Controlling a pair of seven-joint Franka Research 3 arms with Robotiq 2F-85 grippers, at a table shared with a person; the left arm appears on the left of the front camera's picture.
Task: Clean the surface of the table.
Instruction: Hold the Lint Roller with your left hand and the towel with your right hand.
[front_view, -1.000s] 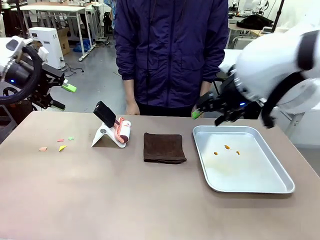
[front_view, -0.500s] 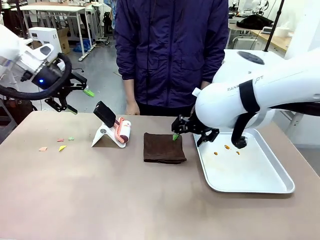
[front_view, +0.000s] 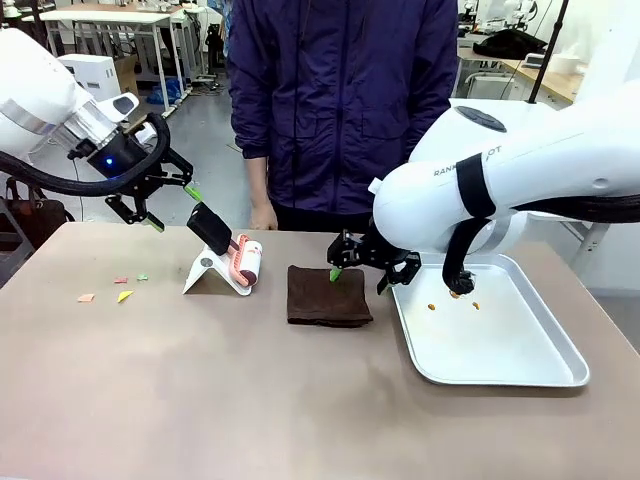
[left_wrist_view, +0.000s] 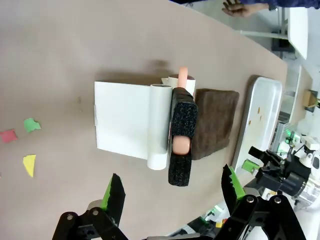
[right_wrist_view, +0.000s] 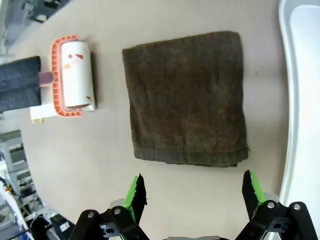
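Observation:
The tan-brown table (front_view: 300, 410) carries a folded brown cloth (front_view: 328, 295) at its middle. Left of the cloth a lint roller (front_view: 245, 262) with a black foam handle leans on a white stand (front_view: 205, 272). My left gripper (front_view: 172, 207) hovers open just left of and above that handle; in the left wrist view the handle (left_wrist_view: 182, 125) lies ahead between the open fingers (left_wrist_view: 112, 192). My right gripper (front_view: 360, 278) hangs open over the cloth's right edge, and in the right wrist view the cloth (right_wrist_view: 187, 95) lies ahead of it. Small coloured paper scraps (front_view: 124, 295) lie on the table's left part.
A silver tray (front_view: 540, 370) with a few orange bits sits at the right, next to the cloth. A person in a dark jacket stands at the far edge, one hand (front_view: 265, 215) near the table. Bare tabletop spreads across the near half.
The left arm has swung right and down to the lint roller's handle. The right arm has moved left from beside the tray to the cloth's right edge. Both stayed open.

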